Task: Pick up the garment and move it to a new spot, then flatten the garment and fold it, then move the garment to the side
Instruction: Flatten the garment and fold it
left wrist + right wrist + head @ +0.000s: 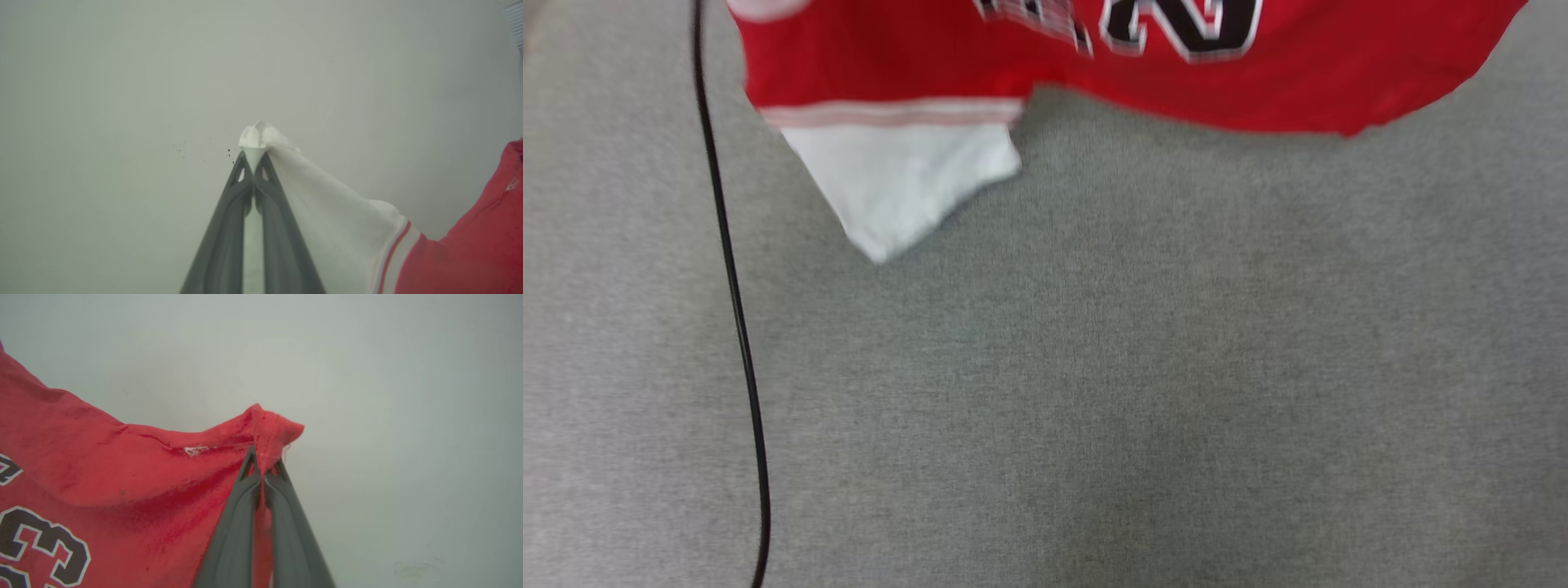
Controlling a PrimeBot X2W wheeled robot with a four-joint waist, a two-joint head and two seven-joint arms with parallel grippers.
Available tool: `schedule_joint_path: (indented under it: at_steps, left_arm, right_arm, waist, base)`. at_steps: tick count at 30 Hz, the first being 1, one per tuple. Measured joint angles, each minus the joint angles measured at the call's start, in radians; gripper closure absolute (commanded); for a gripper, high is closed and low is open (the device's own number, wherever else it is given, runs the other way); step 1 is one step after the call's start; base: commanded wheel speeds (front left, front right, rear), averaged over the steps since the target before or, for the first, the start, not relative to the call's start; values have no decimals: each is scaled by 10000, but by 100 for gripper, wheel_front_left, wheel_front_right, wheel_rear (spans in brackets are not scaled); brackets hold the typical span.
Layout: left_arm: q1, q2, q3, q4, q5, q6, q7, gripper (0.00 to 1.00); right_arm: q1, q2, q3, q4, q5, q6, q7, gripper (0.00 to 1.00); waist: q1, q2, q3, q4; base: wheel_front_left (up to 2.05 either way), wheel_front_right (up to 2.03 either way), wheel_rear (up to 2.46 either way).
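Garment [1258, 82] is held over grey surface [1094, 367], w/ white sleeve [898, 180] hung just right of black cable [737, 327]; red body is spread further right of cable. Left gripper [253, 157] is clamped on bunched sleeve tip. Right gripper [261, 463] is clamped on red fabric corner. Head view is blurred.

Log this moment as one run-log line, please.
shirt: held by both grippers, lettering visible | left gripper: shut on white sleeve tip | right gripper: shut on red edge | cable: on grey surface, left side
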Motion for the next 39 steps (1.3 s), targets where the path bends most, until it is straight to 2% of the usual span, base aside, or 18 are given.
schedule_joint_path:
  at_steps: [6,12,21,25,31,32,33,39]
  left_arm:
    - [-2111,-307,-123,1599,197,-562,-40,100]
    - [-4093,-746,-222,3346,389,-894,-456,100]
    - [-4848,-999,-506,4840,399,-1143,-986,100]
    - [-4451,-1032,-591,5150,230,-1214,-1327,100]
    - [-2923,-1014,-759,5419,-29,-1252,-1866,100]
    - [-2583,-1014,-792,5428,-81,-1252,-1965,100]
    - [-1550,-1011,-780,5405,-322,-1208,-2184,100]
    - [658,-729,-614,4863,-648,-836,-2575,100]
  right_arm:
    - [-1828,65,339,1225,-430,2,-366,100]
    - [-3714,347,656,2665,-757,0,-1152,100]
    - [-4989,587,1254,4370,-1005,0,-2144,100]
    - [-4844,746,1762,4970,-692,2,-2568,100]
    - [-3659,1057,2614,5651,94,2,-3135,100]
    - [-3464,1103,2731,5739,251,2,-3233,100]
    - [-2868,1162,3124,5871,665,2,-3557,100]
    - [-1442,1172,3885,5868,1407,0,-4105,100]
  waist:
    - [1,0,875,-97]
    - [1,0,1474,-192]
    - [1,0,1785,-48]
    - [0,-1,1878,-8]
    - [0,0,1817,-70]
    - [0,0,1784,-71]
    - [0,0,1677,-75]
    - [-1,0,1310,-42]
  base:
    - [0,0,0]
    - [0,0,0]
    - [0,0,0]
    - [0,0,0]
    - [0,0,0]
    - [0,0,0]
    - [0,0,0]
    - [0,0,0]
